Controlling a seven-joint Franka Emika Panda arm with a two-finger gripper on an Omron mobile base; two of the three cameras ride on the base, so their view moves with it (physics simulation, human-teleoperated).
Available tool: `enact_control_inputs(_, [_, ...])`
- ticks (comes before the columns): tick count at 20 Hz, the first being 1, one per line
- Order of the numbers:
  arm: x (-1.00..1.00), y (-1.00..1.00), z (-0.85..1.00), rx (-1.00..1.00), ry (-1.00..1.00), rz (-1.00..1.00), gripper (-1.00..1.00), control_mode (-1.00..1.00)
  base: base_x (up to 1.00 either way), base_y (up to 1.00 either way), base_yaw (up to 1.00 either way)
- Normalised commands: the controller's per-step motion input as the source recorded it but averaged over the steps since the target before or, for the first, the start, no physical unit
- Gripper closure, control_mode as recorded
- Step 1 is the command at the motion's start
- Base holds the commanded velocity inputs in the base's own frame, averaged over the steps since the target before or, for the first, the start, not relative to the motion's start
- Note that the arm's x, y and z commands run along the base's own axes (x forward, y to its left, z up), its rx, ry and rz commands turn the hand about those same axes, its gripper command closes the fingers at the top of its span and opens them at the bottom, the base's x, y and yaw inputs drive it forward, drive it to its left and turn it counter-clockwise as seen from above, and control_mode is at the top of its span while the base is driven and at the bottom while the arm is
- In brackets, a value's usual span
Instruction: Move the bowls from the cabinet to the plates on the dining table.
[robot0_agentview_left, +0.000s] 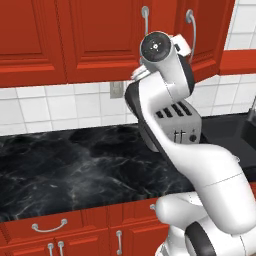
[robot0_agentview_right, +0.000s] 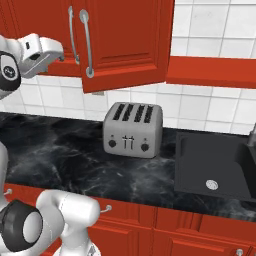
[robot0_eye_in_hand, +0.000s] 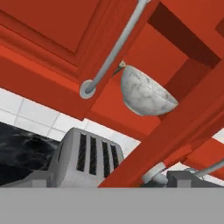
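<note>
hand view: mottled bowl (robot0_eye_in_hand: 146, 94) inside the part-open red cabinet (robot0_eye_in_hand: 52, 39); toaster (robot0_eye_in_hand: 83, 157) below; gripper (robot0_eye_in_hand: 105, 181) fingers spread apart, holding nothing.

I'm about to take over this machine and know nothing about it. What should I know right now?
Gripper: open, empty, raised near the cabinet.
Cabinet doors: ajar in the hand and right base views.
Mottled white-grey bowl: in the cabinet, seen through the gap, untouched.
Done: cabinet opened. No bowl moved.
Left: open wider if needed, take out the bowls, carry them to the plates.
Watch the toaster on the counter below.
</note>
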Motion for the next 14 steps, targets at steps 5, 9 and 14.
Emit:
enact_control_inputs(5, [0.4,0.0,-0.26,-0.18,0.0,-0.01,-1.0,-1.0,0.0,0.0,0.0])
enact_control_inputs(9, [0.49,0.0,-0.27,-0.17,0.01,0.0,-1.0,-1.0,0.0,0.0,0.0])
enact_control_inputs(14, [0.51,0.0,-0.3,-0.19,0.02,0.0,-1.0,-1.0,0.0,0.0,0.0])
